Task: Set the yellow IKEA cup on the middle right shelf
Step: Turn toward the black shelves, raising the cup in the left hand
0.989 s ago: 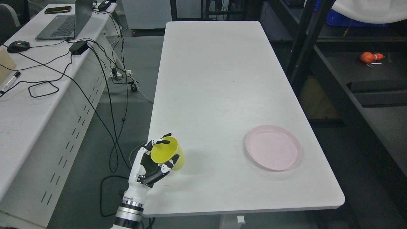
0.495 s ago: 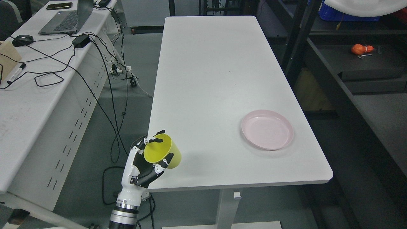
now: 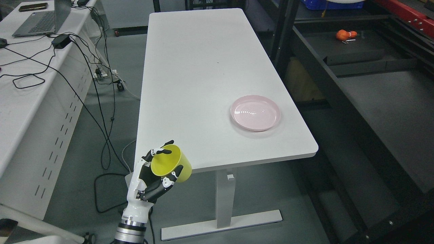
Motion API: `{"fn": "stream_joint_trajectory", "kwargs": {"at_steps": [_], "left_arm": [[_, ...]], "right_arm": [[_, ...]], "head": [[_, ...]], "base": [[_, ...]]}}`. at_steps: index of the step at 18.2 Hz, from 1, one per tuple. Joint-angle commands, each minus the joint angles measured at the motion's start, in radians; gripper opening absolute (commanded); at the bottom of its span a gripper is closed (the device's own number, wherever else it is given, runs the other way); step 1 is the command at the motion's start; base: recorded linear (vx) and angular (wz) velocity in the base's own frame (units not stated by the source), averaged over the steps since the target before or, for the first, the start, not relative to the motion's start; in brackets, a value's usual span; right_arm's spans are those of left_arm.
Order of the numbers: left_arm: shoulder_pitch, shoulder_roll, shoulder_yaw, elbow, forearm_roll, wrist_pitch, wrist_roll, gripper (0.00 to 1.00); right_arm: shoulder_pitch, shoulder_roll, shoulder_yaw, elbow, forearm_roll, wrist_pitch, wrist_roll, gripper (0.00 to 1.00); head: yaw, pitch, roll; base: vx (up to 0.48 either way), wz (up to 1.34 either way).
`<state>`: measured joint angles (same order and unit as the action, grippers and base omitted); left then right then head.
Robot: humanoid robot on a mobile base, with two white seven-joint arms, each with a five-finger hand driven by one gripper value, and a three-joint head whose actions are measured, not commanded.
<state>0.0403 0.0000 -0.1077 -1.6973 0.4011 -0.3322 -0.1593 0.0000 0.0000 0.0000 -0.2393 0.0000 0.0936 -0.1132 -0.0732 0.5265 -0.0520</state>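
Note:
My left hand (image 3: 159, 167) comes in from the lower left and is shut on the yellow cup (image 3: 169, 164). The cup is tilted, its open mouth facing up towards me, and it is held in the air at the near left corner of the white table (image 3: 203, 67). The black shelf unit (image 3: 373, 88) stands to the right of the table, with dark shelf boards running front to back. My right arm does not show.
A pink plate (image 3: 255, 112) lies near the table's right edge. An orange object (image 3: 344, 34) sits on the far shelf board. A white desk (image 3: 20, 84) with a laptop (image 3: 40, 20) and trailing cables (image 3: 98, 101) stands on the left. A black shelf post (image 3: 283, 30) rises between table and shelf.
The whole picture has shifted: the camera has backed away and turned right, so the table looks farther and more shelf shows. The cup stays in my left hand, now off the table's near edge.

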Motion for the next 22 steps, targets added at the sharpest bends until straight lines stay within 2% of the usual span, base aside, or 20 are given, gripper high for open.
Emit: {"fn": "stream_joint_trajectory", "kwargs": {"at_steps": [1, 15, 19, 22], "left_arm": [[0.015, 0.017, 0.002, -0.022, 0.001, 0.007, 0.003, 0.01], [0.039, 0.017, -0.043, -0.025, 0.001, -0.017, 0.003, 0.02], [0.043, 0.023, -0.165, -0.027, 0.001, -0.102, 0.004, 0.02], [0.001, 0.017, -0.245, -0.027, -0.001, -0.105, 0.004, 0.02]], "right_arm": [[0.014, -0.017, 0.017, 0.0, -0.025, 0.0, -0.003, 0.99], [0.014, -0.017, 0.017, 0.0, -0.025, 0.0, -0.003, 0.99], [0.014, -0.017, 0.017, 0.0, -0.025, 0.0, -0.003, 0.99], [0.014, -0.017, 0.017, 0.0, -0.025, 0.0, -0.003, 0.99]], "head": [[0.0, 0.0, 0.0], [0.0, 0.0, 0.0], [0.0, 0.0, 0.0], [0.0, 0.0, 0.0]], "base": [[-0.184, -0.38], [-0.21, -0.52], [-0.206, -0.93], [-0.149, -1.09]]}}
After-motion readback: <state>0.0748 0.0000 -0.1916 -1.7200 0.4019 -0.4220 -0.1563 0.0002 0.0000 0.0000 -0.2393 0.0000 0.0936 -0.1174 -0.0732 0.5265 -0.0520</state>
